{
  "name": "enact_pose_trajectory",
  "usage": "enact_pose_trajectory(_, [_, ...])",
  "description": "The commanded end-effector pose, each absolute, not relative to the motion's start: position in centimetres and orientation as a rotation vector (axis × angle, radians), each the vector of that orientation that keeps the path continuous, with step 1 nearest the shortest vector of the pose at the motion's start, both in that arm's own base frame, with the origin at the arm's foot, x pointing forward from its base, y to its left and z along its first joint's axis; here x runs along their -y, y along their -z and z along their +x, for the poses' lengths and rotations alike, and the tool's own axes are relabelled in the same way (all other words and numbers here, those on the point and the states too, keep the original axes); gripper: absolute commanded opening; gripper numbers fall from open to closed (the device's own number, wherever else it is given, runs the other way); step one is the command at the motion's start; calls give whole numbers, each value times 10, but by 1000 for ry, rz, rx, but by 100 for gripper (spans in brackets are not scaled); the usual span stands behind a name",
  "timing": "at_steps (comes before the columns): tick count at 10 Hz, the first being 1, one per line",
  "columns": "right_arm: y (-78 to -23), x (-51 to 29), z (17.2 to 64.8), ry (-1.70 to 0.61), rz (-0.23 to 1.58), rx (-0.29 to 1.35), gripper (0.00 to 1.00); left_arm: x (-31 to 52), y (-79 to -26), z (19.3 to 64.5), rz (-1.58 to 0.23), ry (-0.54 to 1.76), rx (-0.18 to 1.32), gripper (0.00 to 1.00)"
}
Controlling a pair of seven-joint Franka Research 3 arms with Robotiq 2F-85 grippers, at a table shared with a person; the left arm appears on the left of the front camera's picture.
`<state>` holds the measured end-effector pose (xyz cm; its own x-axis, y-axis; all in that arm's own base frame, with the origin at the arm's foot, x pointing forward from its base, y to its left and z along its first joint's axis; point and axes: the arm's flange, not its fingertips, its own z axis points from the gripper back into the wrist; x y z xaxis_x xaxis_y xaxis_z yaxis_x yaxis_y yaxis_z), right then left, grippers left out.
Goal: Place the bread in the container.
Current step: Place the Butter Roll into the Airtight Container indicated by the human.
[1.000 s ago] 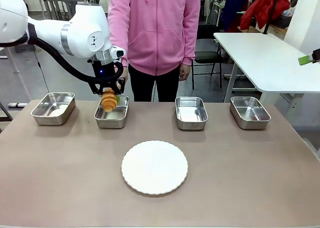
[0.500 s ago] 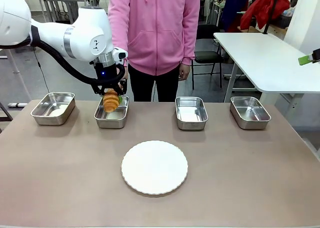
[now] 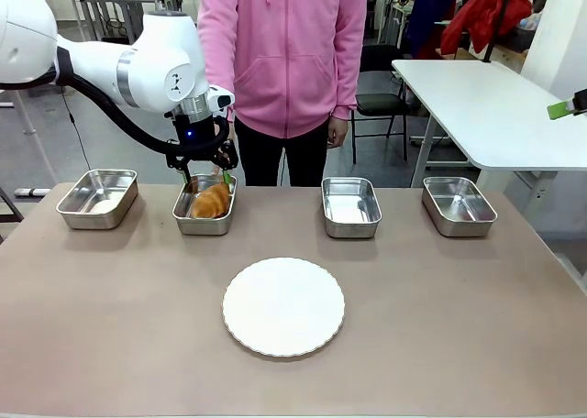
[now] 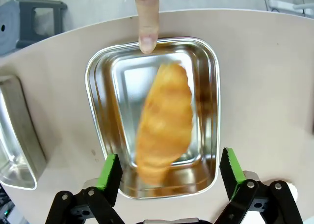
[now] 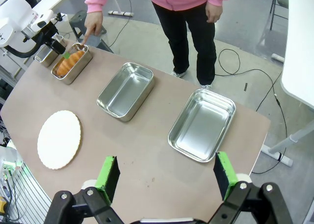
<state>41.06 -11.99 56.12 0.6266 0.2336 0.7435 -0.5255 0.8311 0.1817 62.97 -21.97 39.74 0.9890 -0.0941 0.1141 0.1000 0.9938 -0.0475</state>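
Observation:
The golden-brown croissant [image 3: 212, 201] lies in the steel container [image 3: 204, 224], second tray from the left. My left gripper [image 3: 205, 172] hovers just above it, open and holding nothing. In the left wrist view the bread [image 4: 164, 121] looks blurred inside the tray [image 4: 214, 86], between my spread green pads [image 4: 110, 170]. A person's finger [image 4: 147, 17] touches the tray's far rim. My right gripper [image 5: 166, 162] is open high above the table's right end, far from the bread [image 5: 71, 62].
A round white plate [image 3: 283, 306] sits at the table's middle front. Three more steel trays stand in the same row: far left [image 3: 97, 198], centre right [image 3: 350, 205] and far right [image 3: 459, 205]. The person in pink stands at the far edge.
My left gripper opened and let go of the croissant, which dropped from between the fingers into the second tray. The arm shifted slightly right before the release.

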Motion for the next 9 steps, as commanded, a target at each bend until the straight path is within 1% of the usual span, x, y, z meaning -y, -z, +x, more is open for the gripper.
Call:
enact_pose_trajectory(1, [-561,120,410,-452,425,801,100,213,-393,624,-61,115,133,100])
enact_pose_trajectory(2, [-561,120,410,-452,425,801,100,216,-396,628,-39,108,98,100])
enact_pose_trajectory(3, [-561,120,410,-452,425,801,100,220,-397,630,-55,97,116,100])
enact_pose_trajectory(8, [-561,120,410,-452,425,801,100,222,-397,629,-54,100,112,100])
enact_pose_trajectory(9, [-561,120,410,-452,425,801,100,226,-410,599,-80,111,135,100])
